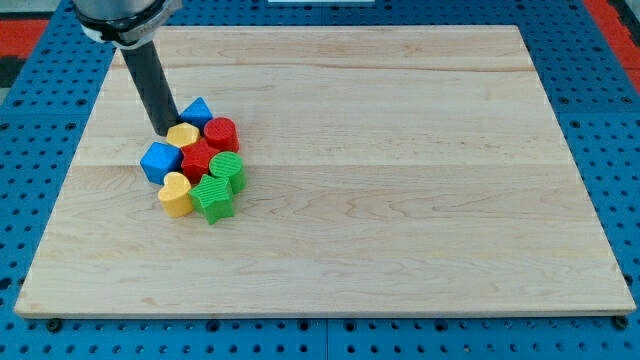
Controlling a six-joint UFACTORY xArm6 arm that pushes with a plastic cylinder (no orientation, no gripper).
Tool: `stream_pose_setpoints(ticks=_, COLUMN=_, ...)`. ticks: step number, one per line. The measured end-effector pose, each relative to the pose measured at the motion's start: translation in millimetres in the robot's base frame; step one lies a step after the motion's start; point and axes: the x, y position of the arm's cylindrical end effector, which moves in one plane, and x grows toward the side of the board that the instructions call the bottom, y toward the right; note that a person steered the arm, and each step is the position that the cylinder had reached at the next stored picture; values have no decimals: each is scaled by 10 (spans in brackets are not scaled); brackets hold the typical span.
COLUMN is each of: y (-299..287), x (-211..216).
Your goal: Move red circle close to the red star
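Observation:
The red circle (221, 132) and the red star (198, 159) sit in a tight cluster of blocks at the board's left. The circle touches the star's upper right side. My tip (163, 131) rests on the board at the cluster's upper left edge, right beside a yellow block (184, 136) and just left of a blue block (198, 110). The rod slants up to the view's top left.
Other blocks in the cluster: a blue block (160, 161) at the left, a yellow heart (176, 193) at the bottom left, a green star (213, 198) at the bottom, a green circle (228, 169) at the right. The wooden board (400, 200) lies on a blue pegboard table.

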Motion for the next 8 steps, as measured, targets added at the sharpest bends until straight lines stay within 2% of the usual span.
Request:
stream_pose_setpoints(ticks=1, y=-191, x=-20)
stream_pose_setpoints(ticks=2, y=-217, x=-427)
stream_pose_setpoints(ticks=3, y=151, x=-717)
stream_pose_setpoints(ticks=4, y=641, x=-661)
stream_pose_setpoints(ticks=5, y=590, x=-370)
stream_pose_setpoints(ticks=7, y=498, x=-131)
stream_pose_setpoints(ticks=8, y=805, x=-209)
